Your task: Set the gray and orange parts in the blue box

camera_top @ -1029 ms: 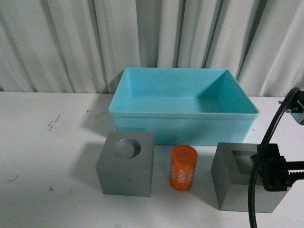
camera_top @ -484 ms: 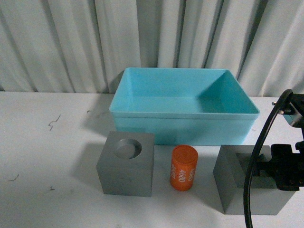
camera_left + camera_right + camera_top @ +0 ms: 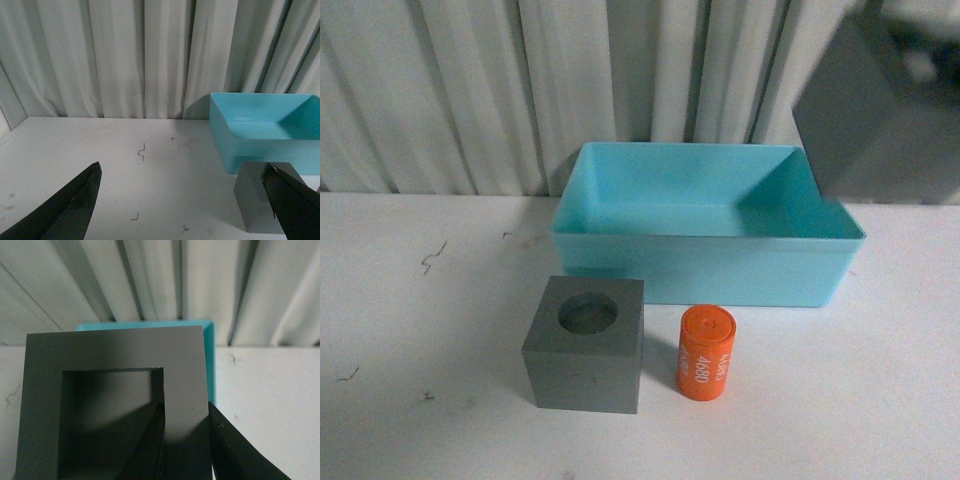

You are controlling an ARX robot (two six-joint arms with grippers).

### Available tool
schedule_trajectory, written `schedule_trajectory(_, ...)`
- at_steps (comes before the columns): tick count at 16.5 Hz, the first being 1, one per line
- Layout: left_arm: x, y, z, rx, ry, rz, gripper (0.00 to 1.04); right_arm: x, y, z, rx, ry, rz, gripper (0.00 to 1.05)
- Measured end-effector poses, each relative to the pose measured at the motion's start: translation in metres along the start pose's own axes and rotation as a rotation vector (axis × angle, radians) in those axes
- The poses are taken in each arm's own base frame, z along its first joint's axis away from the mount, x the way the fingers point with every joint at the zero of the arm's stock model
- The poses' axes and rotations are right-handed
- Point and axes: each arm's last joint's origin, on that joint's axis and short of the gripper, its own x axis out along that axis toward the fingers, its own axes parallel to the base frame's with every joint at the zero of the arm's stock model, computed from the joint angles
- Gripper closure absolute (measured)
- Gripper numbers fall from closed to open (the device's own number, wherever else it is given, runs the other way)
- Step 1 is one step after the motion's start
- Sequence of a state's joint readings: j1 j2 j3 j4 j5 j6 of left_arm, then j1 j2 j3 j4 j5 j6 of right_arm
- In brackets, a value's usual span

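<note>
The gray cube with the rectangular recess (image 3: 876, 110) hangs in the air, tilted, over the right end of the blue box (image 3: 705, 268). My right gripper (image 3: 185, 440) is shut on it, with one finger inside the recess and the other outside, pinching one wall (image 3: 182, 380). The gray cube with the round recess (image 3: 585, 345) stands on the table in front of the box. Just right of it stands the orange cylinder (image 3: 706, 353), upright. My left gripper (image 3: 180, 205) is open well above the table, and in its camera's view that gray cube (image 3: 260, 200) lies beside one of its fingertips (image 3: 292, 202).
A white table (image 3: 420, 330) with small dark scuff marks (image 3: 141, 151) carries everything. Pleated white curtains (image 3: 470, 90) close off the back, right behind the box. Nothing lies inside the box (image 3: 260, 122).
My right gripper has lifted the cube with the rectangular recess off the table's front right and carried it up and back, over the box's right end. The other cube and the cylinder have not moved.
</note>
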State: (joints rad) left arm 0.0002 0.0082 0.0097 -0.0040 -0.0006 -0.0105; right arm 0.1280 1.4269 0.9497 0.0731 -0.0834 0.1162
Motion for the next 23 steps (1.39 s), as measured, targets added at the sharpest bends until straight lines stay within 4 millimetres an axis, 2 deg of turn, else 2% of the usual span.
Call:
schedule_trajectory(1, 0.000, 0.000, 0.000, 0.000, 0.000, 0.000, 0.07, 0.008, 0.009, 0.015, -0.011, -0.047, 0.027, 0.86)
schedule_trajectory(2, 0.000, 0.000, 0.000, 0.000, 0.000, 0.000, 0.07, 0.027, 0.020, 0.022, -0.008, -0.052, 0.059, 0.86)
schedule_trajectory(4, 0.000, 0.000, 0.000, 0.000, 0.000, 0.000, 0.07, 0.076, 0.044, 0.016, -0.023, 0.006, 0.080, 0.86)
schedule_trajectory(6, 0.000, 0.000, 0.000, 0.000, 0.000, 0.000, 0.07, 0.109, 0.062, 0.007, -0.011, 0.053, 0.081, 0.86)
schedule_trajectory(8, 0.000, 0.000, 0.000, 0.000, 0.000, 0.000, 0.07, 0.133, 0.067, 0.005, 0.033, 0.063, 0.060, 0.86)
schedule_trajectory(10, 0.000, 0.000, 0.000, 0.000, 0.000, 0.000, 0.07, 0.152, 0.061, -0.006, 0.081, 0.092, 0.016, 0.86)
schedule_trajectory(13, 0.000, 0.000, 0.000, 0.000, 0.000, 0.000, 0.07, 0.169, 0.046, -0.026, 0.123, 0.154, -0.039, 0.86)
schedule_trajectory(23, 0.000, 0.000, 0.000, 0.000, 0.000, 0.000, 0.07, 0.182, -0.004, -0.039, 0.202, 0.180, -0.201, 0.86)
